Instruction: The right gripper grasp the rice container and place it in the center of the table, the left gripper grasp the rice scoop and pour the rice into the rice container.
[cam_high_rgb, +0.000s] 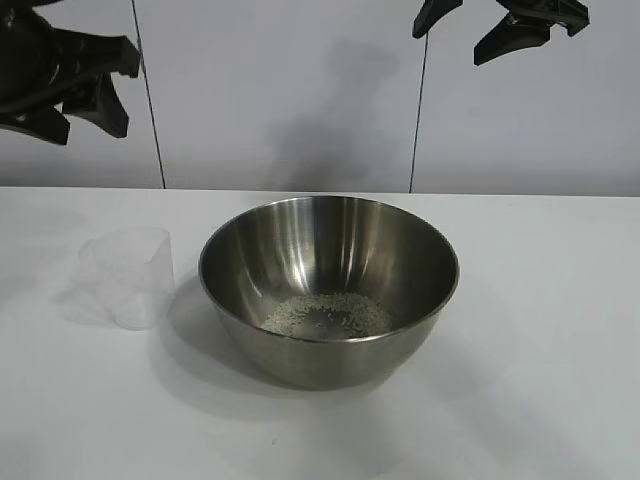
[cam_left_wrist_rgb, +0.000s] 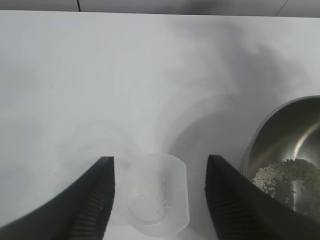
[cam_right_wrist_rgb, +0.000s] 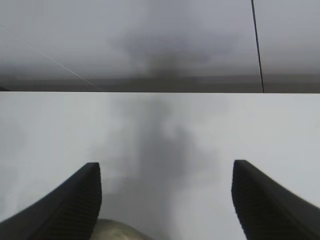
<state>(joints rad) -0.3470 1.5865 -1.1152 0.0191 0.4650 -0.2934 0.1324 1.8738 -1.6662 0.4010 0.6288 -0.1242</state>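
Left gripper (cam_left_wrist_rgb: 159, 172) raised over the worktop (cam_high_rgb: 540, 300), jaws apart, holding nothing; rice scoop (cam_left_wrist_rgb: 156, 200) stands below between them, beside the rice container (cam_high_rgb: 328, 285). Rice (cam_high_rgb: 328, 315) lies inside. Right gripper (cam_right_wrist_rgb: 165, 180) raised, jaws apart, empty.

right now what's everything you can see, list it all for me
rice container: one, shiny steel bowl, middle of the table
rice: one thin patch, white-cream grains, on the bowl's bottom
rice scoop: one, clear plastic cup, upright on the table beside the bowl, on the left arm's side, apart from it, looks empty
table: one, white, under everything
wall panels: pale grey with dark seams, behind the table
left gripper: one, black, open, raised above the scoop, holding nothing
right gripper: one, black, open, raised above the bowl's side, holding nothing
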